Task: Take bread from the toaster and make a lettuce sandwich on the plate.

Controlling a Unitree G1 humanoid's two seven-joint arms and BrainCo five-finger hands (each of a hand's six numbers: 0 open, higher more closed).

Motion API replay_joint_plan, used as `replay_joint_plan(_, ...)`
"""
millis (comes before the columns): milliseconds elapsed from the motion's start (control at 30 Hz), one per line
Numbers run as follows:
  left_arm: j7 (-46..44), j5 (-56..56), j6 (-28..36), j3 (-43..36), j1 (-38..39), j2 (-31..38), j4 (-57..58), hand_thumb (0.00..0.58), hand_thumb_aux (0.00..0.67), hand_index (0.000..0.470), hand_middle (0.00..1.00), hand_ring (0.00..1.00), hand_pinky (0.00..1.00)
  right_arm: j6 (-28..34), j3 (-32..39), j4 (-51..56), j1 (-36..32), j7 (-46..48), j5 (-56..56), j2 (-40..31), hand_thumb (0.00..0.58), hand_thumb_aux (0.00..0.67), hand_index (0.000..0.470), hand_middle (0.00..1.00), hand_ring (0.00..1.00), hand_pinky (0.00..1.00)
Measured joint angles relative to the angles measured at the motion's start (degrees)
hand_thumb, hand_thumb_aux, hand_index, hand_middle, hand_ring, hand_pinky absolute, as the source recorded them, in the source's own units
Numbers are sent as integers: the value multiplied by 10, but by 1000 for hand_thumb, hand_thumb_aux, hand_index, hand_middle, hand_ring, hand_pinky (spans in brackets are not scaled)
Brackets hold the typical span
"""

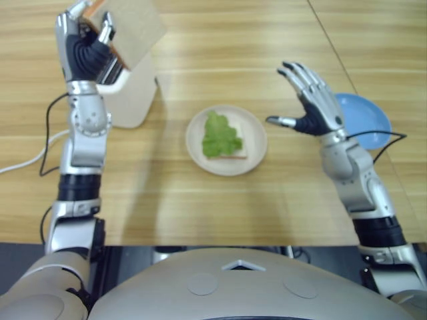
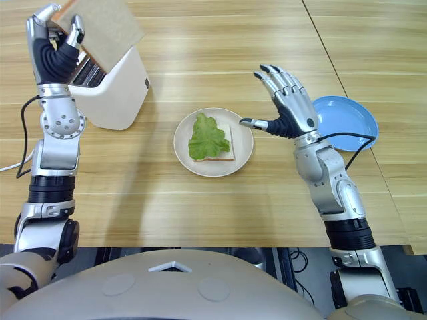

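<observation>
A white toaster (image 1: 133,93) stands at the table's left. Above it my left hand (image 1: 83,47) is shut on a slice of bread (image 1: 133,27), held just over the toaster's top. In the middle sits a cream plate (image 1: 257,143) with a slice of bread (image 1: 241,153) on it, and a green lettuce leaf (image 1: 220,137) lies on that slice. My right hand (image 1: 310,100) hovers to the right of the plate, open with fingers spread, holding nothing.
A blue plate (image 1: 363,117) lies at the right behind my right hand, near a seam in the wooden tabletop. A white cord (image 1: 23,163) runs off the left edge from the toaster. The table's front edge is close to me.
</observation>
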Motion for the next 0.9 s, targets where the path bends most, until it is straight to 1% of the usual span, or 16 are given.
replay_joint_plan(33, -33, -39, -1, 0, -1, -8, 1, 580, 670, 460, 1000, 1000, 1000, -3, -6, 7, 0, -1, 13, 3, 0, 0, 0, 0, 0, 0)
replay_joint_plan(67, -95, -103, 1, -3, -2, -25, 8, 580, 670, 460, 1000, 1000, 1000, -10, -14, 20, -3, 0, 44, 9, 0, 0, 0, 0, 0, 0)
replay_joint_plan(133, -160, -160, 10, -13, -5, -42, 25, 580, 670, 460, 1000, 1000, 1000, -19, -29, 34, -6, 4, 85, 19, 0, 0, 0, 0, 0, 0)
replay_joint_plan(167, -212, -192, 21, -25, -10, -47, 50, 580, 670, 460, 1000, 1000, 1000, -28, -41, 46, -9, 10, 124, 27, 0, 0, 0, 0, 0, 0)
replay_joint_plan(200, -234, -204, 27, -28, -13, -53, 64, 580, 670, 460, 1000, 1000, 1000, -31, -49, 52, -11, 12, 142, 29, 0, 0, 0, 0, 0, 0)
replay_joint_plan(233, -275, -224, 41, -35, -19, -60, 91, 580, 670, 460, 1000, 1000, 1000, -39, -62, 62, -13, 18, 173, 30, 0, 0, 0, 0, 0, 0)
replay_joint_plan(333, -340, -231, 67, -65, -33, -72, 159, 580, 670, 460, 1000, 1000, 1000, -48, -96, 81, -21, 28, 225, 30, 0, 0, 0, 0, 0, 0)
replay_joint_plan(367, -366, -228, 74, -80, -47, -84, 206, 580, 670, 460, 1000, 1000, 1000, -53, -107, 91, -24, 35, 247, 30, 0, 0, 0, 0, 0, 0)
replay_joint_plan(500, -417, -208, 73, -119, -84, -118, 327, 580, 670, 460, 1000, 1000, 1000, -63, -114, 108, -30, 52, 271, 36, 0, 0, 0, 0, 0, 0)
replay_joint_plan(667, -422, -182, 43, -117, -142, -133, 451, 580, 670, 460, 1000, 1000, 1000, -67, -94, 117, -29, 69, 266, 52, 0, 0, 0, 0, 0, 0)
replay_joint_plan(767, -416, -171, 27, -114, -165, -140, 498, 580, 670, 460, 1000, 1000, 1000, -69, -87, 120, -29, 72, 258, 55, 0, 0, 0, 0, 0, 0)
replay_joint_plan(900, -412, -150, 11, -117, -172, -154, 541, 580, 670, 460, 1000, 1000, 1000, -70, -66, 130, -30, 73, 237, 58, 0, 0, 0, 0, 0, 0)
